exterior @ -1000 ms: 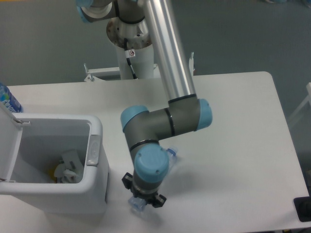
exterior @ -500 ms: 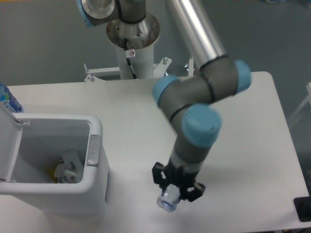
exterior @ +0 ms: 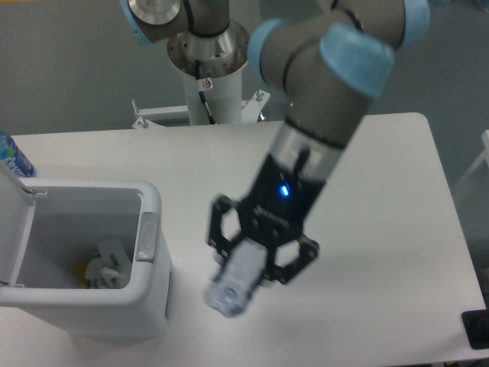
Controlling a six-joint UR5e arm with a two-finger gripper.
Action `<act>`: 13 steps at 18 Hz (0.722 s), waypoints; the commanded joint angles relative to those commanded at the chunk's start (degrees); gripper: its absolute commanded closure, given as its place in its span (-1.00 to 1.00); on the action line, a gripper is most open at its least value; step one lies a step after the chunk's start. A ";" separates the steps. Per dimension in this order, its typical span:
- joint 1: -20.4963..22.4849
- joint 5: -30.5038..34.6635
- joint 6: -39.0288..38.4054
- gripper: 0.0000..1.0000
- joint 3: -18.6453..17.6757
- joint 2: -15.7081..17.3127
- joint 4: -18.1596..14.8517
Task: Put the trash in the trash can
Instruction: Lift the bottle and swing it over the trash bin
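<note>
Above the table's front edge, near its middle, your gripper [exterior: 260,256] is clamped on the plastic bottle [exterior: 235,281] — the black fingers close in on its upper part, and the free end hangs down toward the front-left, clear of the tabletop as far as you can judge. The bottle's long axis runs from the gripper down and leftward, so it already points toward the trash can [exterior: 149,229] at the table's front-left corner. That is the relation to mind: the can's open mouth lies to the left of the gripper, its lid [exterior: 14,229] tipped up on the far left side, its grey latch tab [exterior: 147,237] facing you.

The bottle is clear, bluish, thin-walled and crushable. The can is smooth white plastic with rounded corners — crumpled pale scraps [exterior: 107,267] lie inside it.
</note>
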 joint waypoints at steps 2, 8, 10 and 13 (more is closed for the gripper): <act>-2.02 -0.80 -1.84 0.36 0.26 0.79 2.28; -9.32 -1.94 -3.96 0.35 0.35 0.09 5.89; -11.08 -1.94 -4.40 0.33 0.26 -0.52 6.34; -11.96 -1.85 -4.49 0.12 -0.61 -1.31 6.42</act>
